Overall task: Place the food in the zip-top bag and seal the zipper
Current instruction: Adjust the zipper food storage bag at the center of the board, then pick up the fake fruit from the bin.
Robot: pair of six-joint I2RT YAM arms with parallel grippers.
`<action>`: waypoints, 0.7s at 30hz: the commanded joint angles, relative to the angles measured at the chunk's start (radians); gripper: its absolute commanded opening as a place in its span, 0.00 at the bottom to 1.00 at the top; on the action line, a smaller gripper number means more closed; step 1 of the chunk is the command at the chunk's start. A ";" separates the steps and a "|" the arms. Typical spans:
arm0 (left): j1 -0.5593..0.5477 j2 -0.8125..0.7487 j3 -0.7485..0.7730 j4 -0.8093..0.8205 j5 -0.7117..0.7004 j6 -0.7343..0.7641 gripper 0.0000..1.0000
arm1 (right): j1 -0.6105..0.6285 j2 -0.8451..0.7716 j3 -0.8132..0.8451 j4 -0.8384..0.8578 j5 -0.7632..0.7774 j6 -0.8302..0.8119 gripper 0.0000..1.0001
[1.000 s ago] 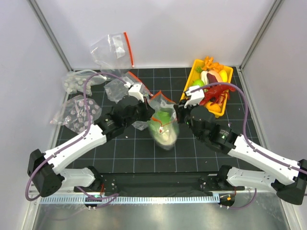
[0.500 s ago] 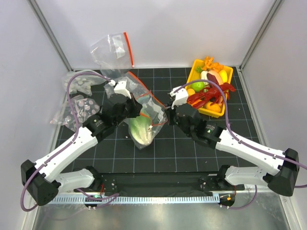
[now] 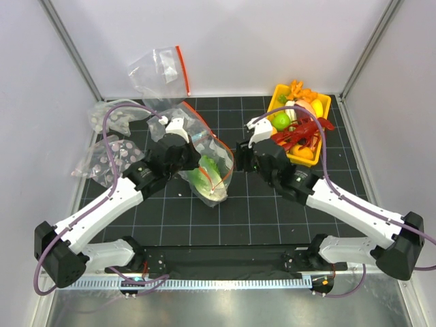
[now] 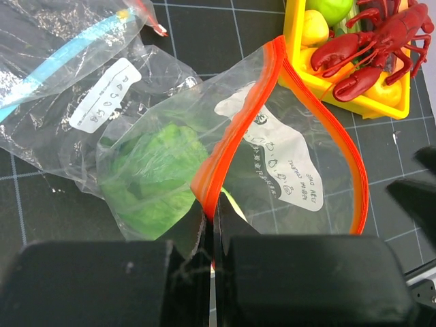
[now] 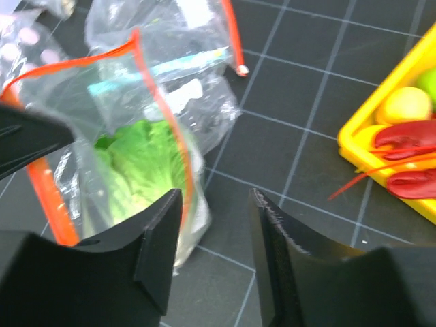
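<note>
The zip-top bag (image 3: pixel 212 151) lies mid-table with the green lettuce (image 3: pixel 208 178) inside it. My left gripper (image 4: pixel 212 211) is shut on the red-orange zipper (image 4: pixel 238 122) at one side of the mouth, which gapes open past the white label (image 4: pixel 286 160). The lettuce (image 4: pixel 153 167) shows through the plastic. My right gripper (image 5: pixel 214 201) is open and holds nothing, just right of the bag, with its left finger close to the zipper (image 5: pixel 153 88). A round green fruit (image 3: pixel 281 121) and a yellow piece (image 5: pixel 405 105) sit in the yellow tray (image 3: pixel 278 92).
A red lobster (image 3: pixel 303 129) lies across the tray at the back right. Another clear bag with a red strip (image 3: pixel 160 68) lies beyond the mat at the back. Dotted pouches (image 3: pixel 109 157) sit at the left, and more clear bags (image 4: pixel 88 95) lie under the zip-top bag.
My right gripper has opened, let go of the bag's mouth and drawn back to the right. My left gripper has carried the bag and lettuce leftward.
</note>
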 commanded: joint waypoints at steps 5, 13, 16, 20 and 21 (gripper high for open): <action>0.018 0.025 0.050 0.017 -0.030 0.010 0.00 | -0.064 -0.142 -0.005 0.018 0.090 -0.007 0.65; 0.018 0.033 0.050 0.017 -0.007 0.006 0.00 | -0.228 -0.078 0.021 0.045 0.158 0.030 0.67; 0.018 0.030 0.048 0.020 -0.004 0.001 0.00 | -0.310 0.000 0.067 0.050 0.137 0.067 0.67; 0.019 0.024 0.042 0.021 -0.013 -0.002 0.00 | -0.413 0.179 0.183 0.047 0.082 0.097 0.69; 0.019 0.024 0.039 0.024 -0.013 -0.003 0.00 | -0.433 0.248 0.203 0.053 0.062 0.104 0.73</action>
